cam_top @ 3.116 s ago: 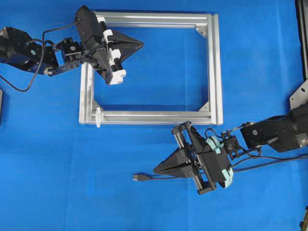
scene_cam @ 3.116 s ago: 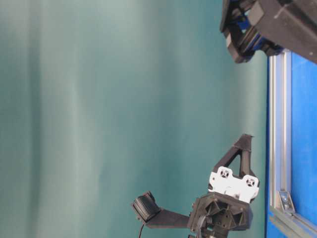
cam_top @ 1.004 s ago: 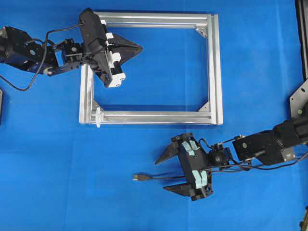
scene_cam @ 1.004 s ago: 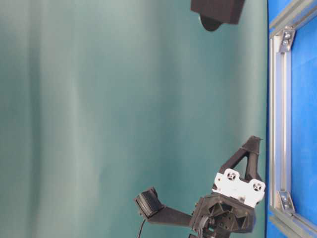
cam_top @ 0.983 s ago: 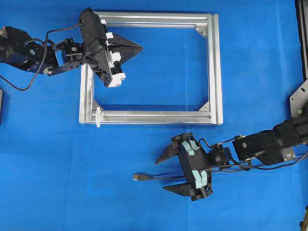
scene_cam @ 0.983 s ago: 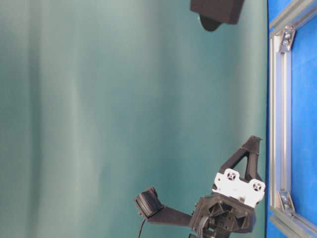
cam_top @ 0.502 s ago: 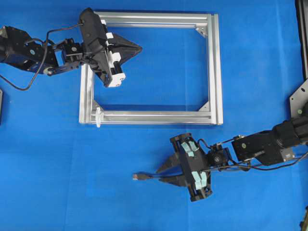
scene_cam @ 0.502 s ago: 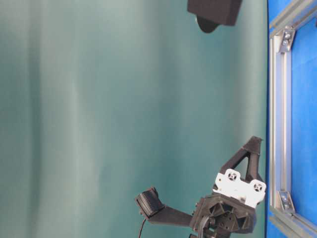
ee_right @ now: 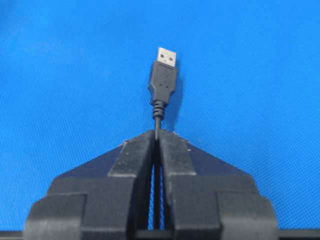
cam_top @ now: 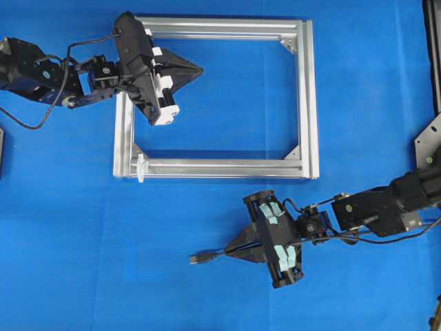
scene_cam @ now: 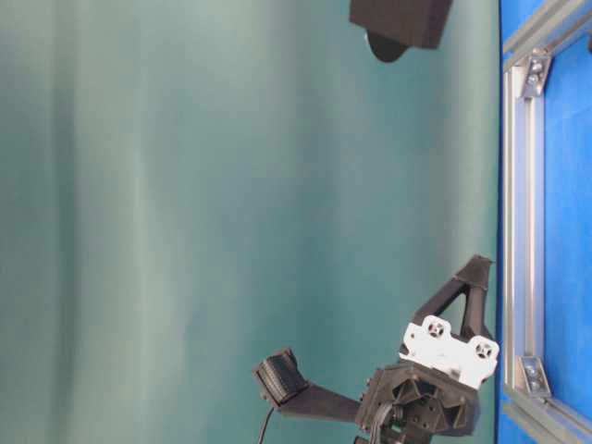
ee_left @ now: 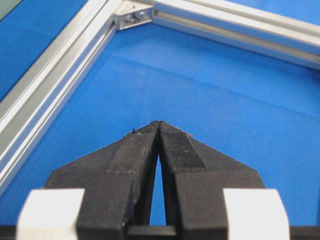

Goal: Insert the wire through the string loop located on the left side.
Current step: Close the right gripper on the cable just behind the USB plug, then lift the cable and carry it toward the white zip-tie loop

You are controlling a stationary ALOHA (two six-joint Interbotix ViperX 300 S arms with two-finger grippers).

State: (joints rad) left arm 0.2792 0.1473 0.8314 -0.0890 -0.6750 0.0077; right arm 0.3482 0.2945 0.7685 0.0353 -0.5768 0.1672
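I see right gripper (cam_top: 230,251) pinching the wire (ee_right: 163,82) behind its USB plug | left gripper (cam_top: 197,69) pressed together, empty, inside aluminium frame (cam_top: 308,96) | string loop (cam_top: 140,167) untouched

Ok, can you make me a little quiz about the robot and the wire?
1. True or false: the right tool is shut on the wire.
2. Where does the string loop stand on the frame in the overhead view? A) bottom-left corner B) top-right corner C) middle of the right bar
3. Fill in: the left tool is shut and holds ____.

Key: 1 true; 2 A; 3 nothing.
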